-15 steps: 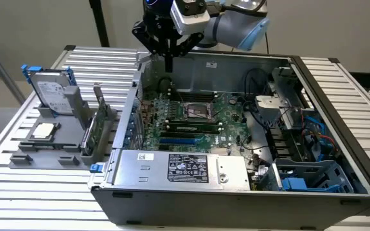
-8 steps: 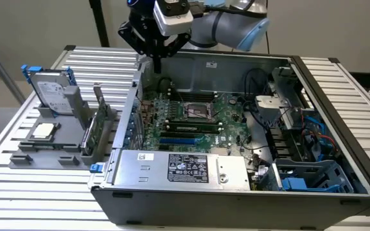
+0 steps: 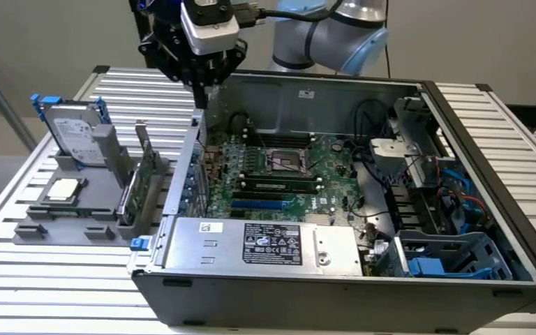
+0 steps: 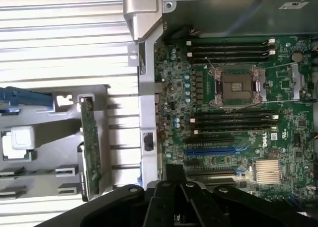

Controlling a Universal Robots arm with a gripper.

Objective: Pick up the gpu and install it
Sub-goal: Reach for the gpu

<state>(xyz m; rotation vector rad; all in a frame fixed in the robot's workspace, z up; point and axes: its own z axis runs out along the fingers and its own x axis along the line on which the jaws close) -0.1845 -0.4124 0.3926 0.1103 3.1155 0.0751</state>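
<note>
The gpu (image 3: pixel 137 183) is a thin greenish card with a silvery bracket. It stands on edge in a slot of the grey holder (image 3: pixel 72 209), just outside the case's wall on the exterior view's left. In the wrist view the gpu (image 4: pixel 91 145) appears edge-on beside that wall. My gripper (image 3: pixel 202 82) hangs high above the case's rear corner, well apart from the card and holding nothing. Its black body (image 4: pixel 181 199) shows in the wrist view. The open computer case (image 3: pixel 491 174) exposes the motherboard (image 3: pixel 282 171), which has a blue expansion slot (image 4: pixel 208 150).
The holder also carries a silver hard drive with blue rails (image 3: pixel 72 129) and a small square processor chip (image 3: pixel 63 188). Inside the case are the power supply (image 3: pixel 268 244), a drive cage (image 3: pixel 454 255), cables (image 3: pixel 389 160) and the empty CPU socket (image 4: pixel 237 85). The slatted table (image 3: pixel 54 279) surrounds everything.
</note>
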